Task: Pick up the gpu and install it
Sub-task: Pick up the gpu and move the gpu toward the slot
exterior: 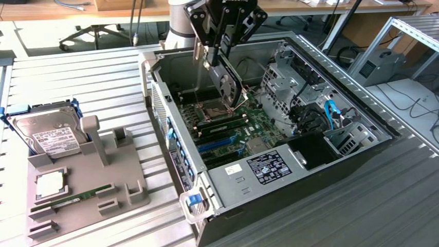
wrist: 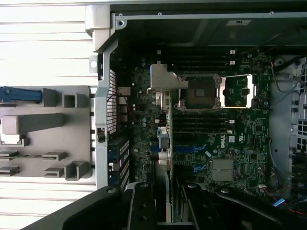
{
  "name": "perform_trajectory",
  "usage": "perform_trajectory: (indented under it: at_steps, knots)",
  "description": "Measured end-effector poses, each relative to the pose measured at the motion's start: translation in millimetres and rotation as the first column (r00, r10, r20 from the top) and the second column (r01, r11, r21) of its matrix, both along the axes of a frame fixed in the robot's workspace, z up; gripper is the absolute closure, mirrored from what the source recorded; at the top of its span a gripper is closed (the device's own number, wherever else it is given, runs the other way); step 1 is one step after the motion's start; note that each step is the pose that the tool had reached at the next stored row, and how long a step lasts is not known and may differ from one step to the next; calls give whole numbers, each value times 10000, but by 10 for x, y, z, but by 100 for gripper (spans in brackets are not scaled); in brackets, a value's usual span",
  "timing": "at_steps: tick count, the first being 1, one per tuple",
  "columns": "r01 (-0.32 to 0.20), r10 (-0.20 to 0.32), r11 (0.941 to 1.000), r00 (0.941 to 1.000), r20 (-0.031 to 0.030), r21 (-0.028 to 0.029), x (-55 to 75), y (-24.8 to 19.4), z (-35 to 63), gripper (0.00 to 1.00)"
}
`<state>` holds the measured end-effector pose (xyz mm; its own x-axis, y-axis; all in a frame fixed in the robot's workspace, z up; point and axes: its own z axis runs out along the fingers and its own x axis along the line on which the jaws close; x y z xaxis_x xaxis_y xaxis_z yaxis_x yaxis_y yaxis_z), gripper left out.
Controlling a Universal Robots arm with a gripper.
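one gpu (exterior: 230, 85), a thin flat card with a black shroud and green board edge, hangs upright over the middle of one open computer case (exterior: 302, 190). it is clear of the green motherboard (exterior: 264, 126) below it. one gripper (exterior: 224, 54), black and angular, has its jaws partway closed on the card's top edge, one finger on each flat face. in the wrist view the gpu (wrist: 169, 120) is seen edge-on as a narrow strip, its bent silver bracket (wrist: 165, 79) at the far end, between two black fingers (wrist: 143, 206). one long blue slot lies on the board, beside one square metal-framed socket (wrist: 199, 91). on the ribbed metal table (exterior: 82, 77), one matte grey holder (exterior: 89, 185) carries one silver hard drive (exterior: 48, 134) with a white label, one narrow green memory stick (exterior: 72, 198) and one small square silver chip (exterior: 49, 184).
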<state>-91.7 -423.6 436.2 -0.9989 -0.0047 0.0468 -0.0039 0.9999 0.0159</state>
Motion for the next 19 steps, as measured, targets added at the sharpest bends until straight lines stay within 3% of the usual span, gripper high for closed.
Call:
perform_trajectory:
  at_steps: [19]
  knots:
    - [0,0,10000,10000,0,0,93,0,0,73]
